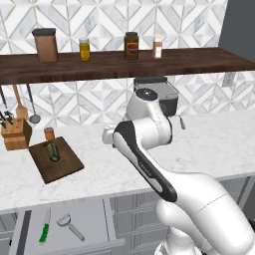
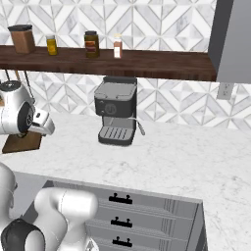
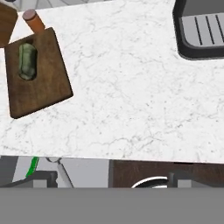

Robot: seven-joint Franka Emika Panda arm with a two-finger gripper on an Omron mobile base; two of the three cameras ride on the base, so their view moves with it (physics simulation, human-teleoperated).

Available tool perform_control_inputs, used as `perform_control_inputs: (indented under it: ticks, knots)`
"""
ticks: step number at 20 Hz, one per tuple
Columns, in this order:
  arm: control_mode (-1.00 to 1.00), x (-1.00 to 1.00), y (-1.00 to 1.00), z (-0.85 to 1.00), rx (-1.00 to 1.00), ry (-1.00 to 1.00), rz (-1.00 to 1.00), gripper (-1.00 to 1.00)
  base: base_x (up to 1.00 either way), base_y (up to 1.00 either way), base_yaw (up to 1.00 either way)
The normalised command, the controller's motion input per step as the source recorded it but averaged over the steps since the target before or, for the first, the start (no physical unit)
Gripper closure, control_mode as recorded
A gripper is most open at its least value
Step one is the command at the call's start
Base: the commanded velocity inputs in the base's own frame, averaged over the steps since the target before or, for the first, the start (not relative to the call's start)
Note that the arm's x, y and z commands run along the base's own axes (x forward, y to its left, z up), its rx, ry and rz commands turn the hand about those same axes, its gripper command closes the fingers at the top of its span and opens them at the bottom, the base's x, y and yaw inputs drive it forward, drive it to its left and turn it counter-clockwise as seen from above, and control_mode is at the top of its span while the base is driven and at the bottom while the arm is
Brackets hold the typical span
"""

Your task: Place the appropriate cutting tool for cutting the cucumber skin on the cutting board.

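Peeler (image 1: 69, 226) lies flat in open drawer (image 1: 94, 219) below worktop (image 1: 209, 149), beside green-handled knife (image 1: 45, 226), head toward back, handle toward front right. Cutting board (image 1: 56, 159) on worktop above, cucumber (image 1: 53, 151) resting on it, small jar (image 1: 49, 133) just behind board. Fingers (image 3: 46, 177) spread wide, empty, hovering over worktop front edge. Judgement: peeler light, stiff, smooth metal, likely slippery; pinch across slim handle near middle, clear of knife

No readable text anywhere; labels on shelf jars (image 1: 131, 46) too small and blurred to read.
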Motion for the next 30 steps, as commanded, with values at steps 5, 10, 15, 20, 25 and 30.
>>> perform_control_inputs:
  ticks: [5, 10, 15, 20, 25, 30]
  knots:
    - [-1.0, -0.27, 0.14, -0.19, 0.0, 0.0, 0.0, -1.0, 0.0, 0.0, 0.0]
    - [-1.0, -0.44, 0.06, -0.35, 0.0, 0.0, 0.0, -1.0, 0.0, 0.0, 0.0]
    - [-1.0, -0.45, 0.02, -0.44, 0.0, 0.0, 0.0, -1.0, 0.0, 0.0, 0.0]
    - [-1.0, -0.47, 0.02, -0.51, 0.0, 0.0, 0.0, -1.0, 0.0, 0.0, 0.0]
    - [-1.0, -0.05, 0.04, -0.08, 0.0, 0.01, 0.0, -1.0, 0.0, 0.0, 0.0]
    - [-1.0, -0.03, 0.07, 0.0, -0.01, 0.0, 0.0, -1.0, 0.0, 0.0, 0.0]
